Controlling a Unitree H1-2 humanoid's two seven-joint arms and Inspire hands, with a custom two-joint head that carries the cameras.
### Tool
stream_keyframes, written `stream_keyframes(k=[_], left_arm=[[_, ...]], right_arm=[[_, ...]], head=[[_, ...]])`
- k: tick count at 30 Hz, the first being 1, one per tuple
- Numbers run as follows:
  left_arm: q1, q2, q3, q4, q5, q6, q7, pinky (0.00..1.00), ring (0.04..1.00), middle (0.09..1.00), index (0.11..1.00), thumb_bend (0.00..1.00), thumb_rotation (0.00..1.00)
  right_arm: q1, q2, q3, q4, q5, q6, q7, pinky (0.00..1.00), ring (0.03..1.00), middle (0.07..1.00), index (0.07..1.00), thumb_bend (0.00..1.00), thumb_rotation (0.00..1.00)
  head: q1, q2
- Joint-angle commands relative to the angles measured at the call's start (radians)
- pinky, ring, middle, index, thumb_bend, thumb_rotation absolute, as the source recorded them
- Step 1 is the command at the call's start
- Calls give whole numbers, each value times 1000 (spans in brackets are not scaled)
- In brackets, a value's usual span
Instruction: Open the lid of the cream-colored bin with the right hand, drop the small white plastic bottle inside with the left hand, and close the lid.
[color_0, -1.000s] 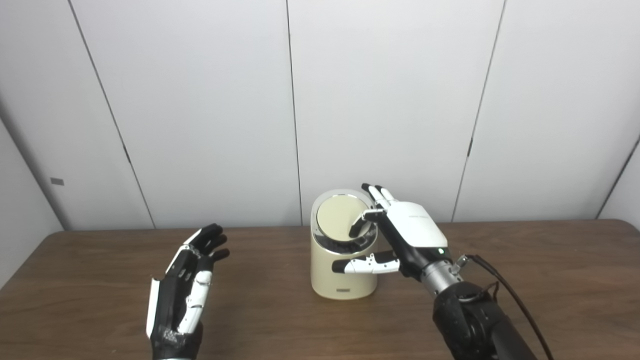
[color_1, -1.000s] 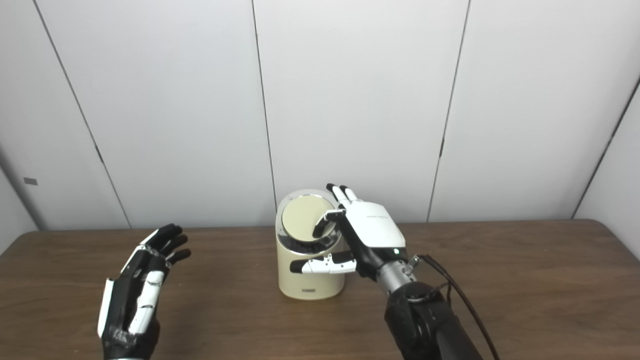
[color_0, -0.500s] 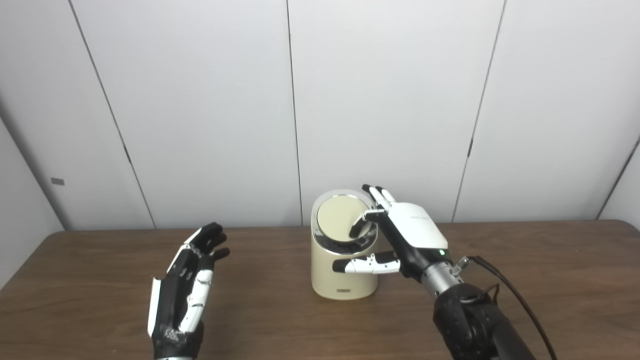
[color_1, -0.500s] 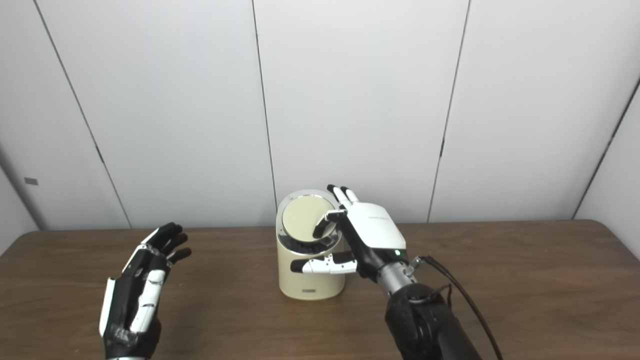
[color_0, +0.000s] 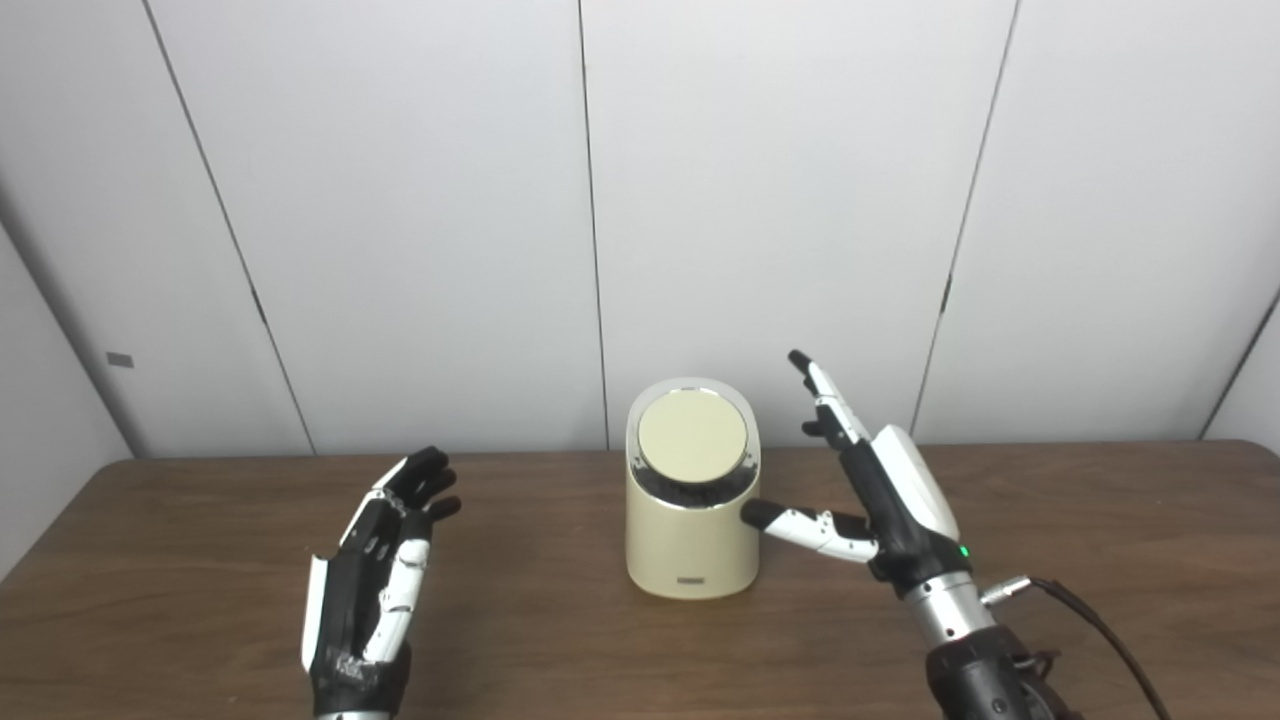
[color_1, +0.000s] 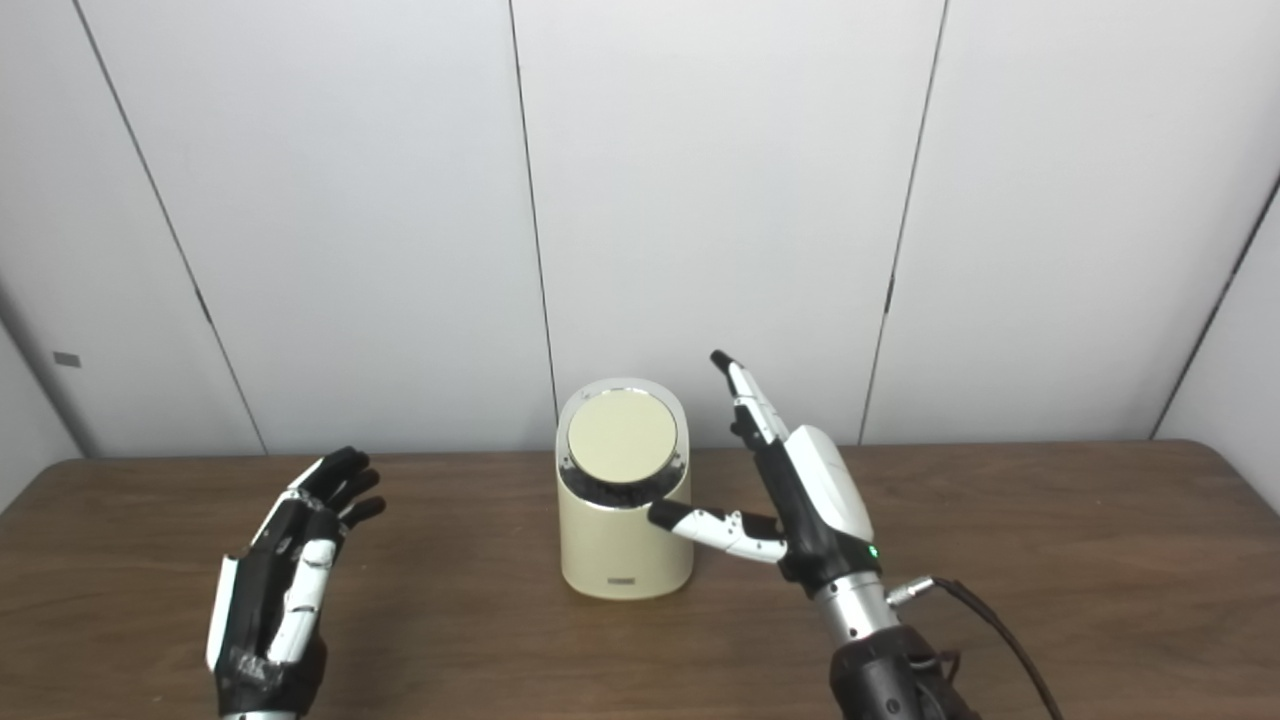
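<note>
Wood-grain table (color_0: 560, 640) bears a rounded cream bin (color_0: 690, 540), lid (color_0: 692, 438) flat, both hands (color_0: 372, 590) (color_0: 880, 490) spread.

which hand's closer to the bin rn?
Right. The right hand is open just beside the cream-colored bin, its thumb tip reaching the bin's side. The left hand is open and well off to the bin's other side, nearer the table's front.

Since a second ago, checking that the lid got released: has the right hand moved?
Yes. The right hand has come off the lid and now sits right of the bin, open.
</note>
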Motion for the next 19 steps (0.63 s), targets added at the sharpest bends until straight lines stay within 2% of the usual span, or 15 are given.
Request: stream_keyframes(k=[1, 3, 4, 6, 8, 10, 11, 14, 19], left_arm=[[-27, 13, 0, -15, 0, -34, -2, 772, 820, 832, 811, 507, 610], [-26, 16, 1, -13, -7, -38, -5, 776, 825, 837, 812, 486, 611], [-25, 17, 2, -13, -8, -37, -4, 775, 824, 835, 810, 470, 611], [-24, 18, 4, -16, -11, -34, -2, 767, 821, 832, 804, 426, 635], [-23, 21, 7, -20, -8, -30, 2, 753, 813, 825, 798, 338, 682], [-22, 26, 10, -19, -14, -33, -1, 745, 808, 822, 795, 283, 693], [-21, 29, 10, -18, -16, -36, -4, 745, 810, 824, 798, 259, 691], [-20, 34, 11, -17, -15, -40, -7, 758, 817, 831, 806, 214, 682], [-16, 29, 10, -23, -12, -26, -1, 751, 817, 832, 804, 228, 623]], right_arm=[[8, 15, -33, 16, 45, -89, -65, 822, 913, 971, 1000, 908, 795], [20, 22, -54, 49, 67, -155, -102, 834, 893, 938, 1000, 856, 788], [26, 24, -61, 62, 70, -182, -119, 835, 887, 926, 997, 792, 794], [39, 30, -77, 85, 79, -225, -146, 828, 884, 912, 963, 619, 813], [55, 43, -94, 100, 121, -255, -157, 832, 883, 894, 901, 375, 787], [68, 51, -100, 115, 156, -294, -162, 829, 881, 882, 869, 273, 736], [73, 51, -98, 121, 178, -307, -163, 819, 875, 874, 856, 246, 702], [88, 57, -99, 125, 253, -316, -152, 772, 845, 855, 833, 247, 621], [90, 72, -121, 125, 323, -315, -132, 760, 828, 842, 819, 278, 569]], head=[[3, -1], [5, -2], [7, -4], [8, -6], [6, -7], [2, -9], [1, -9], [0, -7], [1, -4]])
